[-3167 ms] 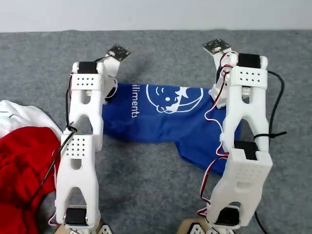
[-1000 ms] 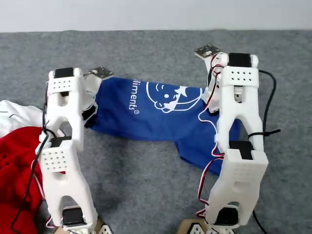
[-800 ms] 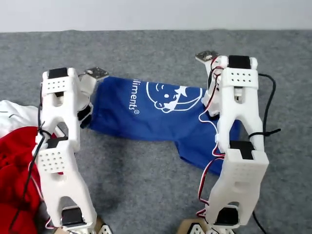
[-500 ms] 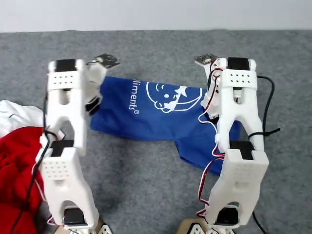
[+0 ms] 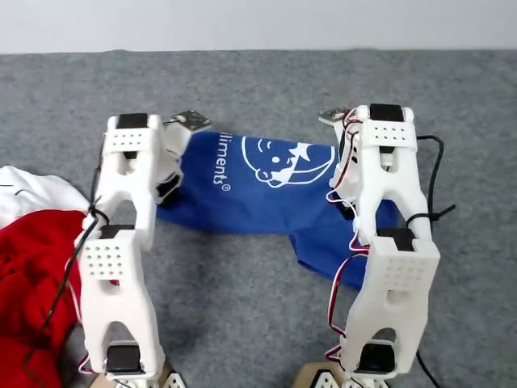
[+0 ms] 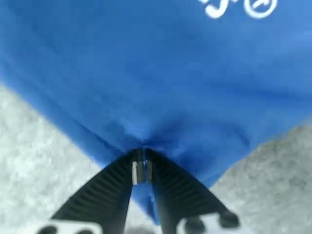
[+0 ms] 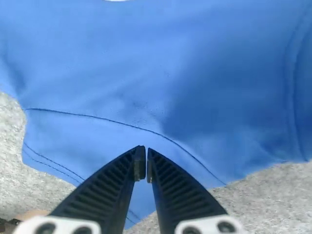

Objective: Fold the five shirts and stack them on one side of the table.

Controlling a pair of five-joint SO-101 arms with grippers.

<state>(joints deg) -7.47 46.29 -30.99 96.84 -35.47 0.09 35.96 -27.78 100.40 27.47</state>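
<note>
Hidden: from above, my left arm [image 5: 129, 202] and right arm [image 5: 389, 202] cover the two ends of the blue shirt [image 5: 258, 202], and its print runs out of sight at the shirt's far edge.
Cut off: the red shirt [image 5: 36, 275] and white shirt [image 5: 28, 187], heaped well apart from the blue shirt past my left arm, run off the high view's edge.
Left tool [image 6: 140, 170]: closed tight, its tips pinching a pucker of the blue shirt by its edge.
Right tool [image 7: 142, 168]: fingers together over the blue shirt, near a stitched hem; I cannot tell whether cloth is caught.
Blue shirt: on the grey bench [image 5: 258, 81] between my arms, print up.
</note>
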